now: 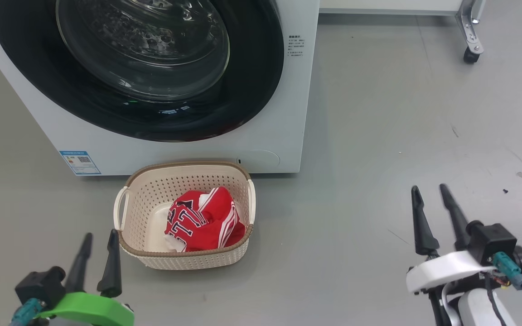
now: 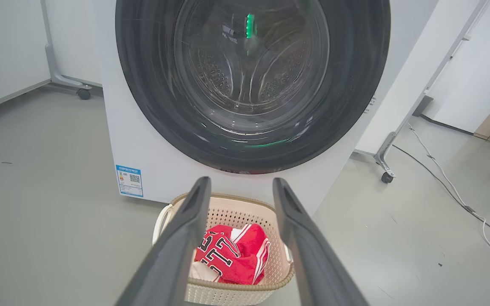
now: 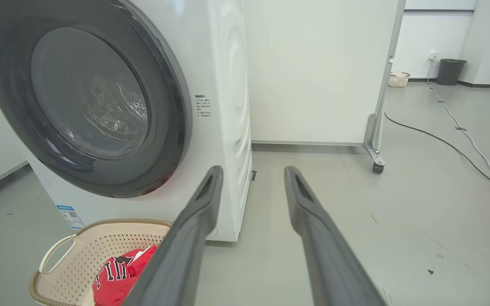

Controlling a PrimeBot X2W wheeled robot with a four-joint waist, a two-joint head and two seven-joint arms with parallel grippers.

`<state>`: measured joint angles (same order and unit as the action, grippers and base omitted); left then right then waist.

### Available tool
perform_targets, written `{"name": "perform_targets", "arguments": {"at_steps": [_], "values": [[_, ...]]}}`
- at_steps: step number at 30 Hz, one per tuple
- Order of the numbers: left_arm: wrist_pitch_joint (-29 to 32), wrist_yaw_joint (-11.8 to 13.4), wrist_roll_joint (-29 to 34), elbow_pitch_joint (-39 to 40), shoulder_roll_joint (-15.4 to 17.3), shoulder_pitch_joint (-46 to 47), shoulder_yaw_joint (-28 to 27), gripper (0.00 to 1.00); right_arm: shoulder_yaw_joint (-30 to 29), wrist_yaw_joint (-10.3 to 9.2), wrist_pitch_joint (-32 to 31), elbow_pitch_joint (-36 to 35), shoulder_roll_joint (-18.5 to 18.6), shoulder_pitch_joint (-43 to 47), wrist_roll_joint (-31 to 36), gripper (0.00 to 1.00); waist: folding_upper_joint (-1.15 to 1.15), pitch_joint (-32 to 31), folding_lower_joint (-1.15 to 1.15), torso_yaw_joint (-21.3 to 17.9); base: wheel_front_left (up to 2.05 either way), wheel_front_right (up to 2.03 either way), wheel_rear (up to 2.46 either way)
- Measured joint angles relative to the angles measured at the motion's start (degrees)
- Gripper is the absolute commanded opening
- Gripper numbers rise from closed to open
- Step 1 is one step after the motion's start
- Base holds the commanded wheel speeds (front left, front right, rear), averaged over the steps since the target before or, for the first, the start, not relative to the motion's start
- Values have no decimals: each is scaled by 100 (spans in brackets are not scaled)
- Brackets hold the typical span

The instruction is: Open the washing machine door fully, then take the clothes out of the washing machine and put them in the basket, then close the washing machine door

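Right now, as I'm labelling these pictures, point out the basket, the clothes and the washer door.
basket (image 1: 188,263): head view, front wall.
clothes (image 1: 209,222): head view, middle of the red fabric.
washer door (image 1: 256,81): head view, black rim, right side.

Fingers spread, nothing held: left pincer (image 1: 102,233), right pincer (image 1: 429,187).

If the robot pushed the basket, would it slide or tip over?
Probably slide: the basket sits wide and low on the smooth grey floor. It likely feels light, being holey plastic holding just the red clothes, which look floppy.
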<state>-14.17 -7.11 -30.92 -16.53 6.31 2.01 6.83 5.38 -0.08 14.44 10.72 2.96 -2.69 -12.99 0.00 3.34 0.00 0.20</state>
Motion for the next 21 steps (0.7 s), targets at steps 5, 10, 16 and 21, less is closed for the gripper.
{"name": "perform_targets", "arguments": {"at_steps": [5,10,16,21], "values": [[4,1,0,-258,-129,-109,74,0,36,0,0,281,-91,212,-10,0,0,0,0,0,0,0,0],[54,0,-131,-288,-151,-121,62,0,27,1,-5,303,-98,232,-148,0,0,-9,0,-1,0,0,0],[157,1,-445,-287,-154,-121,18,0,-36,52,-108,304,-98,231,-469,0,0,-30,0,-3,0,0,0],[236,0,-746,-281,-163,-120,-30,0,-115,62,-191,318,-98,226,-832,0,0,-43,0,-3,0,0,0]]}}
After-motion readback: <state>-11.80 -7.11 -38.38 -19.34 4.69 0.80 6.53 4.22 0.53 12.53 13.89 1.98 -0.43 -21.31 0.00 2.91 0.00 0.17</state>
